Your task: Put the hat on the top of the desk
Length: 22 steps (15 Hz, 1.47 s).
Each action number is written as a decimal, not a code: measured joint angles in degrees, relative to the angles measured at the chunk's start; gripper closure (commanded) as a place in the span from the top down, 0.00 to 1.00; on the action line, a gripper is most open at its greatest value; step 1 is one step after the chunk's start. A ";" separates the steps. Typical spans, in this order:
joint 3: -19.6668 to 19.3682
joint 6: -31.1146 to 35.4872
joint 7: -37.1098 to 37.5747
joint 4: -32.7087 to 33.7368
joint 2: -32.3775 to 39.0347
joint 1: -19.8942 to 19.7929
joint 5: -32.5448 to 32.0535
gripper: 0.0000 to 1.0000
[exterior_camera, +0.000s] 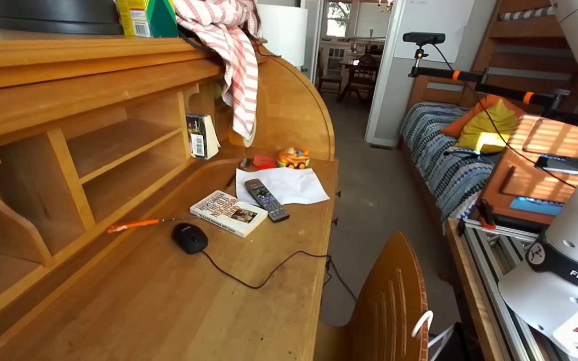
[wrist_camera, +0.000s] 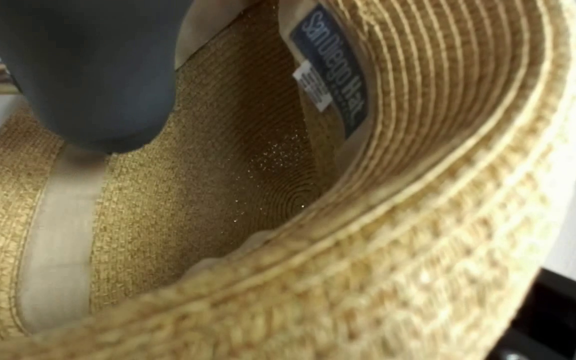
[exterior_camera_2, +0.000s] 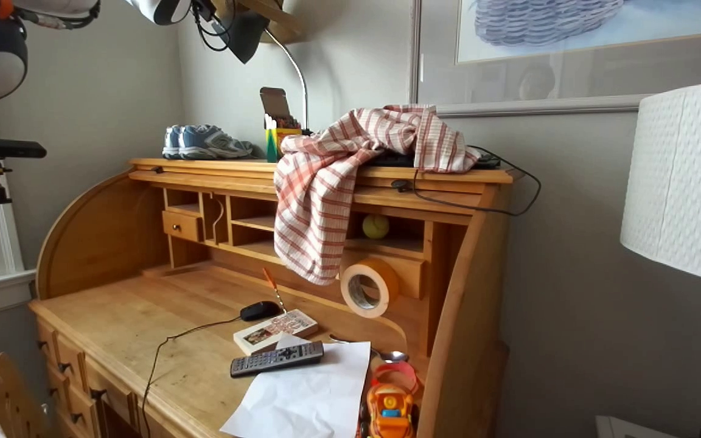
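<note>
The hat (wrist_camera: 288,200) is beside the lamp (exterior_camera_2: 244,38), above the counter (exterior_camera_2: 204,166); carrying is probably in hand. Whether the gripper (wrist_camera: 550,320) grasps it, I cannot tell. Next: open the gripper and let go of the hat, if held. In an exterior view, shoes (exterior_camera_2: 204,143) left, crayon box (exterior_camera_2: 282,139) and checked cloth (exterior_camera_2: 317,201) right leave little free near edge.

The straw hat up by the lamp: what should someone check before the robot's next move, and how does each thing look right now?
1. Is the hat visible up close? Ok: the wrist view looks into its crown, with the label showing.
2. Is it free of the lamp head? Cannot tell: they overlap in the wrist view, so it might snag.
3. Is it gripped securely? Cannot tell: no gripping contact shows clearly.
4. Is it on the desk? Not ok: an exterior view shows it higher up.
5. Is the desk's top free of clutter? Not ok: shoes, a yellow-and-green box and a checked cloth are there.
</note>
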 measured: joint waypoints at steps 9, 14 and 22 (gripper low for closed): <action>-1.19 -7.97 8.26 -2.27 -1.49 -3.64 6.77 0.46; 1.18 -13.80 10.45 -4.05 -3.38 -7.61 7.04 0.84; 12.95 -17.27 -2.03 -4.24 -4.69 -12.03 1.88 1.00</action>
